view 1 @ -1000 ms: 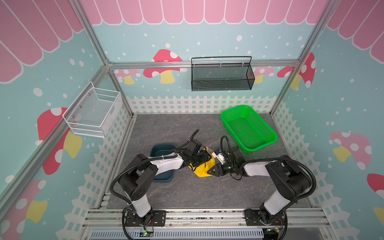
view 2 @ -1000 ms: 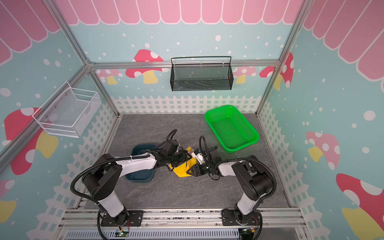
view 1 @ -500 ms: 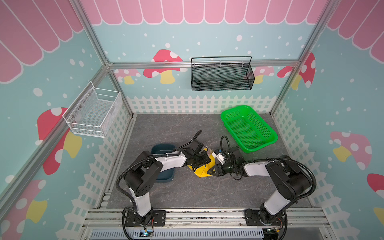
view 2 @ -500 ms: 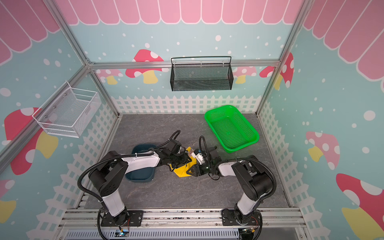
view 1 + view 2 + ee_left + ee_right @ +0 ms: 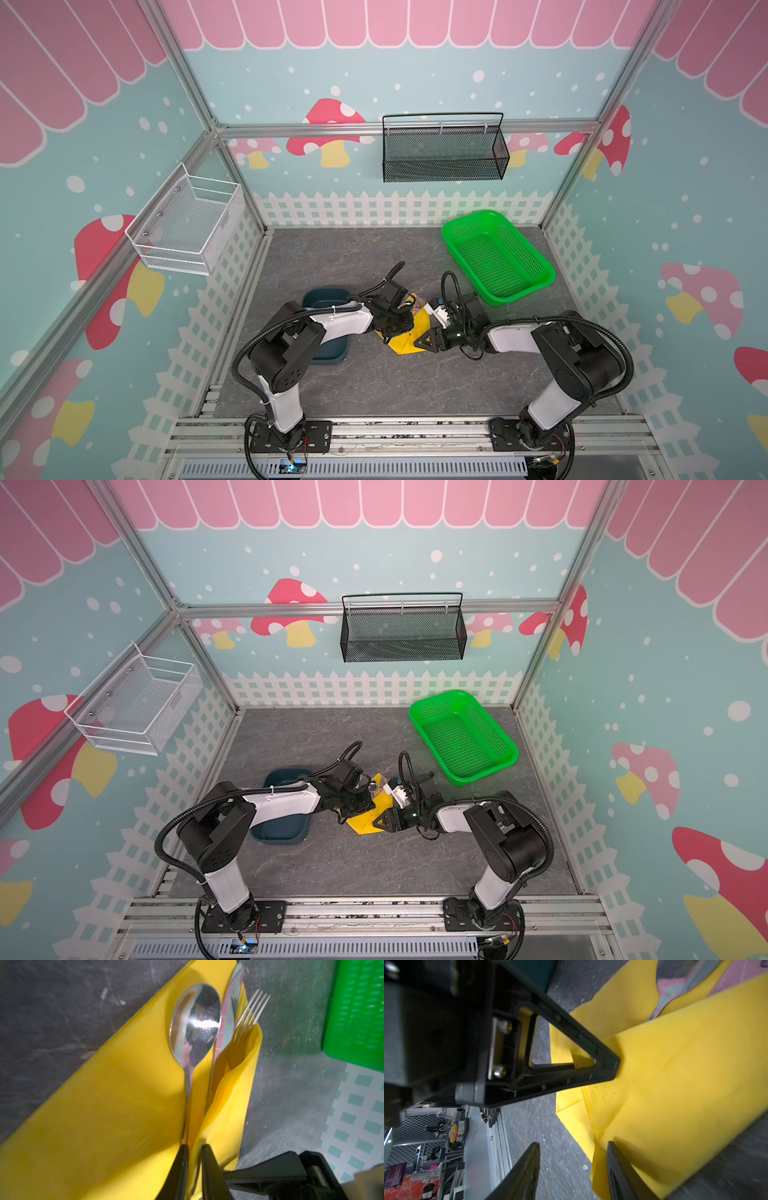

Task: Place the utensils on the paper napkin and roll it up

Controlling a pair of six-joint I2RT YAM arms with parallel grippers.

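Tray, dark blue, sits leftmost on the table, partly under the left arm. Left gripper comes next, its jaws drawn nearly together and pinching a raised fold of the paper napkin.

The napkin lies mid-table between both arms, with one flap laid over the handles. Spoon, knife and fork lie side by side on it, heads poking out.

Right gripper is at a napkin corner. Its jaws are apart, one finger is against the paper, and nothing is clamped. Green basket stands far right, well apart.

Judged progress:
- Done: all three utensils are placed on the sheet.
- Begun: the rolling is only a loose wrap.
- Left: turn the bundle and tighten it.
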